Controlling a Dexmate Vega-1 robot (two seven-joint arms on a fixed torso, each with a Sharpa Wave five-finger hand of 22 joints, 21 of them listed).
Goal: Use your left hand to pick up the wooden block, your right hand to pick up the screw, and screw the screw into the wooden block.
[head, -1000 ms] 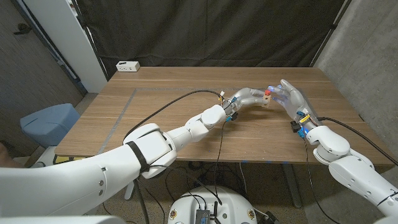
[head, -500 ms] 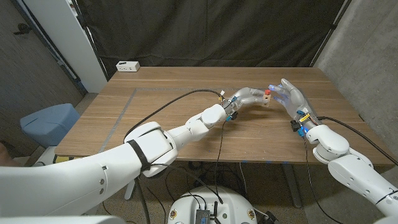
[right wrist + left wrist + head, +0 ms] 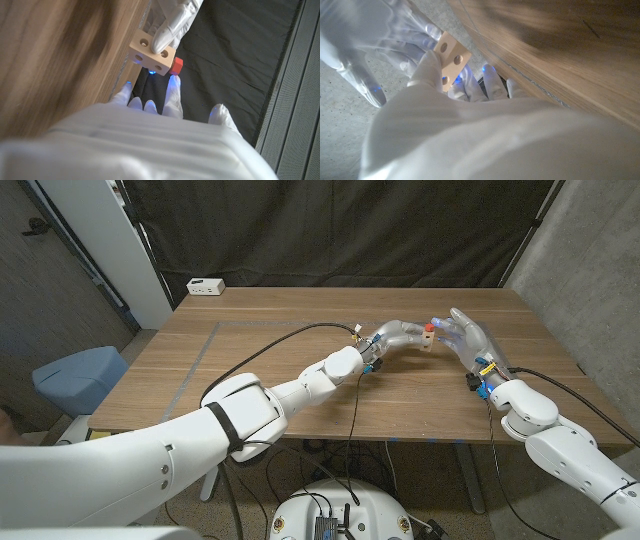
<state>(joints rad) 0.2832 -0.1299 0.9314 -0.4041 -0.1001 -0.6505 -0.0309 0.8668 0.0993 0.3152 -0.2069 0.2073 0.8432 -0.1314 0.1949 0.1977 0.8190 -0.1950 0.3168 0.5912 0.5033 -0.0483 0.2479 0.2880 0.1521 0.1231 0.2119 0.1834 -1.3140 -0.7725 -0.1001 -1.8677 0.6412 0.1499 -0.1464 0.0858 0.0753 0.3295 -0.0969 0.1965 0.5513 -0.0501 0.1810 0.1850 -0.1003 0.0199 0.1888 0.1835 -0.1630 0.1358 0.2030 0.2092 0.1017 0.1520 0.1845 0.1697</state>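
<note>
The left hand (image 3: 400,335) grips a pale square wooden block with round holes (image 3: 151,55) above the table (image 3: 300,380). The right hand's (image 3: 468,337) fingertips touch the red-headed screw (image 3: 176,64) seated in it (the left wrist view shows none).

Both arms reaching mid-table, left hand (image 3: 400,335) fingers pinched, right hand (image 3: 466,337) fingers level

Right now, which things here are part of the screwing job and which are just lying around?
Part of the job:
wooden block, held by the left hand
red screw, at the block's side
right hand, at the screw

Just lying about:
white power strip, at the table's far left corner
</note>
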